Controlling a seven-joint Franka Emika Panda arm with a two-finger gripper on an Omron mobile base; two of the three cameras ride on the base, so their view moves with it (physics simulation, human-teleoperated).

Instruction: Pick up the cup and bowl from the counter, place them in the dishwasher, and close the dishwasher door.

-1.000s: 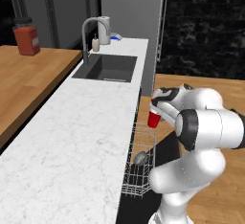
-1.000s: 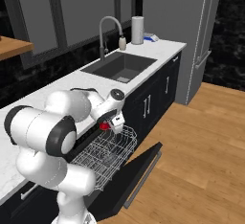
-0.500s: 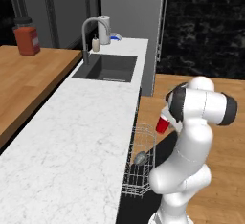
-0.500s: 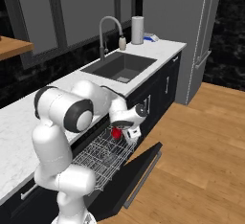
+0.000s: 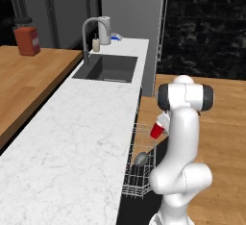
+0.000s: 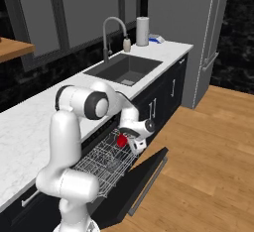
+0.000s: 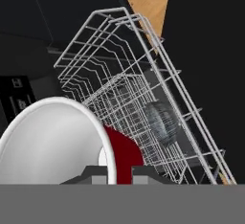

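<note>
red cup in gripper, above rack

Place: simulated home kitchen | Evidence: marble surface with sink and tap, open dishwasher with wire rack, tall fridge, wooden floor

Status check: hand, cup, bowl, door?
Hand shut on cup, over the wire rack. Bowl in rack. Dishwasher door open. Nothing in the way.
</note>
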